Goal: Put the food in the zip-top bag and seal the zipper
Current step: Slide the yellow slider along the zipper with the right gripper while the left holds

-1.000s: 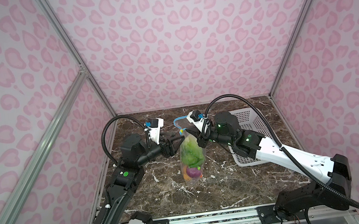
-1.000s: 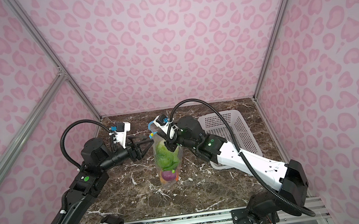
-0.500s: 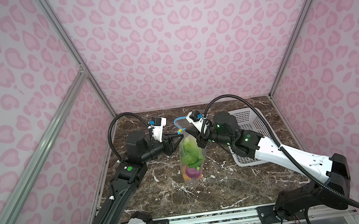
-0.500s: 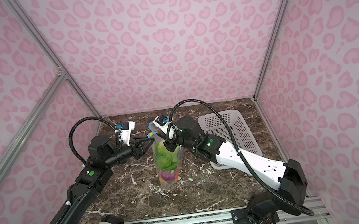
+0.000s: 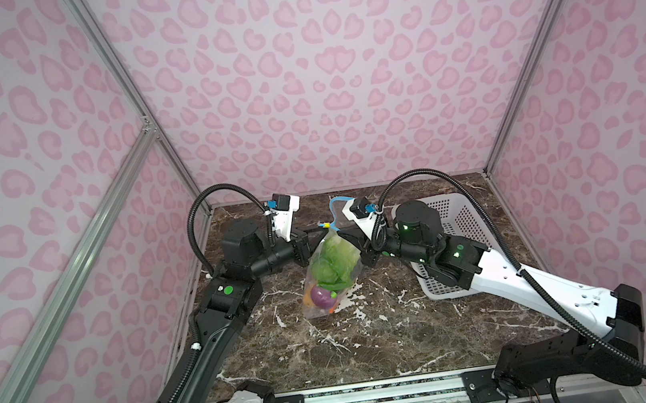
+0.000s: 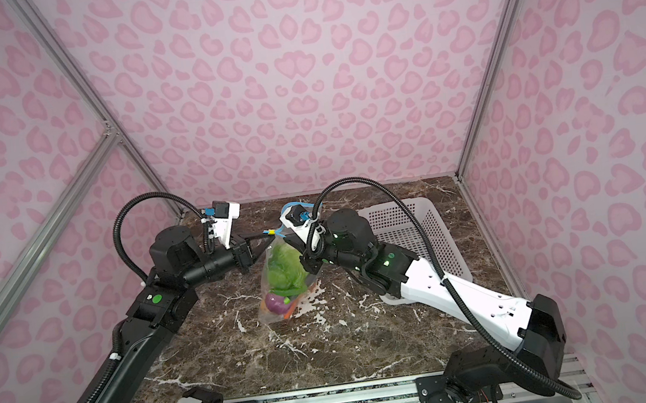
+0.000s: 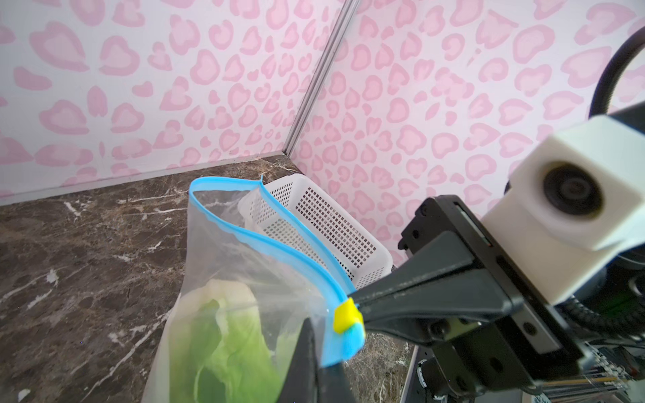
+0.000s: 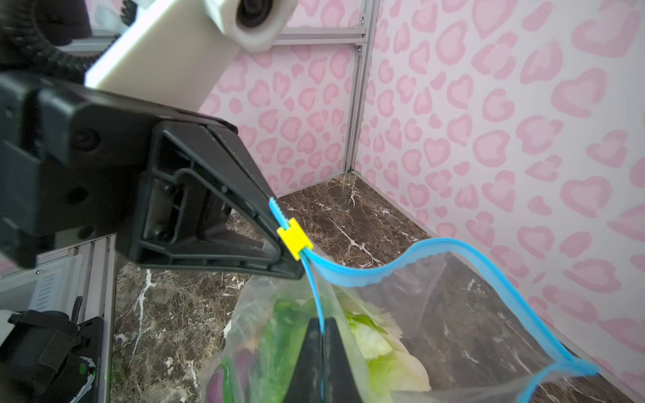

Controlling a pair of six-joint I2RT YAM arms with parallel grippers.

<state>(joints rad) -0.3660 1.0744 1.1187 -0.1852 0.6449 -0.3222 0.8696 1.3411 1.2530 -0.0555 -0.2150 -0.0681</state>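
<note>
The clear zip-top bag hangs between both grippers, its bottom in the air above the marble table. Food fills it: green-white cabbage, a purple onion and an orange carrot. The blue zipper gapes in a loop. Its yellow slider sits at the near end. My left gripper is shut on the zipper's end tab beside the slider. My right gripper is shut on the blue strip just past the slider.
A white perforated basket stands at the back right under the right arm. Pink patterned walls close in three sides. The table's front half is bare marble.
My left arm has reached in toward the bag, and its gripper has gone from open to shut on the zipper's end. The right gripper has stayed put, and the bag's bottom has swung to the left.
</note>
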